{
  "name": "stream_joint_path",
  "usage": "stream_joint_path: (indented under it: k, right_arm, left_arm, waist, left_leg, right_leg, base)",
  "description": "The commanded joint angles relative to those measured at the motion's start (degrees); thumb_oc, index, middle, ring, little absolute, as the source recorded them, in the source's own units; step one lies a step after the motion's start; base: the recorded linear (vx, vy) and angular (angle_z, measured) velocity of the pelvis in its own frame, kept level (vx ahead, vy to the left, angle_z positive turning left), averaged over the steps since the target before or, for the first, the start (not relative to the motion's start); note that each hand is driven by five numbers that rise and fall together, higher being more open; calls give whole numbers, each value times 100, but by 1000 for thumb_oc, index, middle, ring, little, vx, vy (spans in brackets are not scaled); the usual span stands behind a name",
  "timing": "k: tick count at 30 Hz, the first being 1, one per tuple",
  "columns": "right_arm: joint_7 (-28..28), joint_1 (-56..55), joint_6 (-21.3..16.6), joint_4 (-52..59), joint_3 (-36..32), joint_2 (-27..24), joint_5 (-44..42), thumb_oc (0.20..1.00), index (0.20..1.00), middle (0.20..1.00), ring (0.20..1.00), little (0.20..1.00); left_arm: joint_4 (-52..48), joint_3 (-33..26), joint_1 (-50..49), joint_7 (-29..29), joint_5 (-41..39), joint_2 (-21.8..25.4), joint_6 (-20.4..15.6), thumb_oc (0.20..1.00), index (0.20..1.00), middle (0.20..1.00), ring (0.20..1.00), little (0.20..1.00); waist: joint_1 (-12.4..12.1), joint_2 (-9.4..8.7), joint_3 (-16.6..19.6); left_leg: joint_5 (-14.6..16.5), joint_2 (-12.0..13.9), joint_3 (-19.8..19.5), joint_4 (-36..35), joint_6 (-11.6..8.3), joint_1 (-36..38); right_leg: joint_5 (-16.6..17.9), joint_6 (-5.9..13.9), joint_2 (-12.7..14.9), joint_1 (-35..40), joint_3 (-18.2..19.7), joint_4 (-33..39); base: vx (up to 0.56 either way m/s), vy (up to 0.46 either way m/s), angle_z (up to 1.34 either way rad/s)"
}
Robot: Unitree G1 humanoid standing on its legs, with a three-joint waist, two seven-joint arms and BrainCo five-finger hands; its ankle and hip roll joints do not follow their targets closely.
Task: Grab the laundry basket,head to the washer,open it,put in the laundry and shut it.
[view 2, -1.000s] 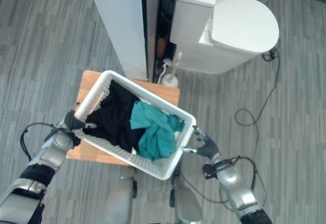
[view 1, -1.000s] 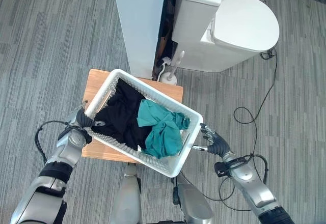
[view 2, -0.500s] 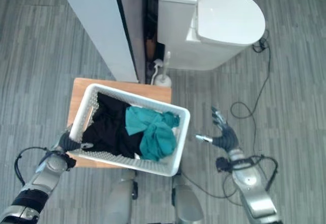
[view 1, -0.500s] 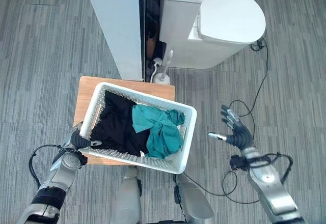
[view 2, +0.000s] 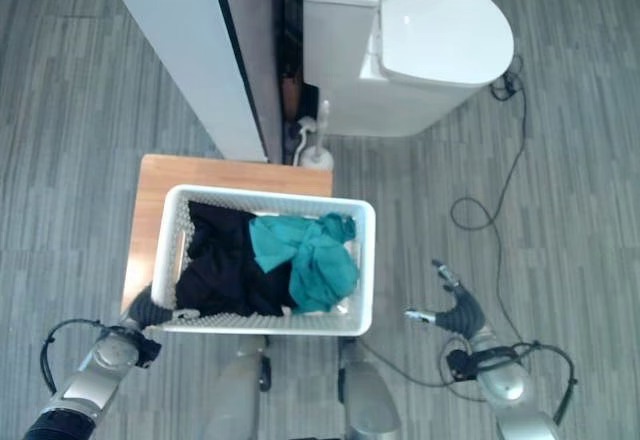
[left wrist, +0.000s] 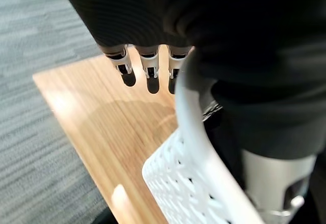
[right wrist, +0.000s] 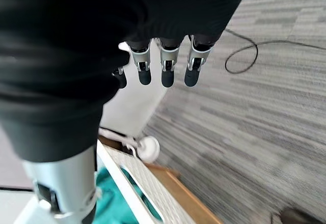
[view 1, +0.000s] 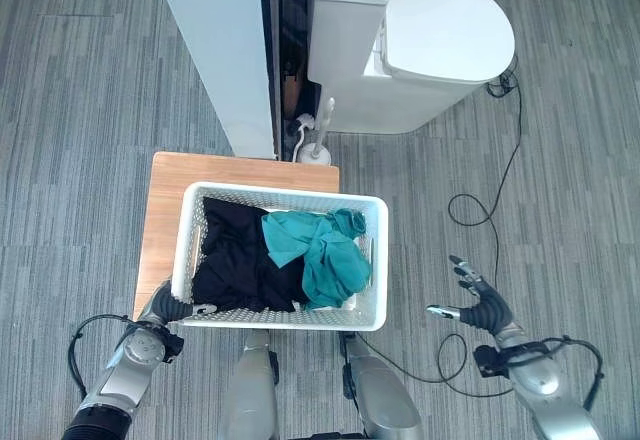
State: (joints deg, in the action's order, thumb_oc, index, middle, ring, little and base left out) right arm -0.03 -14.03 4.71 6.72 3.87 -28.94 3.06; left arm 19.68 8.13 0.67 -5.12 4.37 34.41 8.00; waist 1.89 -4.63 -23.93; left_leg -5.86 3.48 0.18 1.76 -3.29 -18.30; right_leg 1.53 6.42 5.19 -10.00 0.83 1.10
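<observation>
On the low wooden table (view 1: 160,220) sat the white laundry basket (view 1: 375,260), loaded with black clothes (view 1: 235,260) and a teal garment (view 1: 325,255). The left hand (view 1: 165,308) was at the basket's near-left rim, fingers (left wrist: 147,66) open beside that rim in its wrist view. The right hand (view 1: 480,307) hung well apart from the basket, fingers (right wrist: 165,63) spread and holding nothing. Judged step: grabbing the basket, only half done. The next move calls for the right hand to reach the right rim and close on it before lifting.
</observation>
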Motion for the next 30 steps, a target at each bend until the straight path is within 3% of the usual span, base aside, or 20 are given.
stream_joint_path:
  k: [1,11,17,30]
  right_arm:
    - [-240,3,-24,-31,42,-16,40,1000,1000,1000,1000,1000]
    - [-755,1065,221,-1766,807,394,774,1000,1000,1000,1000,1000]
    - [-1045,1828,348,-2649,1208,819,708,1000,1000,1000,1000,1000]
    - [-1055,2239,276,-2535,1574,954,22,1000,1000,1000,1000,1000]
  left_arm:
    - [-43,140,-29,55,-177,-41,-199,1000,1000,1000,1000,1000]
    - [-504,120,29,76,-304,2,-116,1000,1000,1000,1000,1000]
    - [-530,395,355,84,-421,-81,-50,1000,1000,1000,1000,1000]
    - [-230,886,1136,-131,-515,-288,-41,1000,1000,1000,1000,1000]
  waist:
    - [22,30,329]
    - [-199,263,248]
    - [-331,351,227]
    - [-383,267,185]
  left_leg:
    - [815,1,-184,709,200,-289]
    - [798,-239,-269,848,299,-723]
    - [767,-328,-320,866,339,-887]
    - [776,-365,-419,940,337,-1023]
  right_leg:
    - [-329,73,251,-461,-207,-736]
    - [-276,102,457,-636,-359,-744]
    - [-255,113,548,-704,-469,-779]
    - [-262,112,558,-764,-545,-837]
  base:
    - [3,35,9]
    - [3,59,12]
    - [-2,64,11]
    - [-2,20,5]
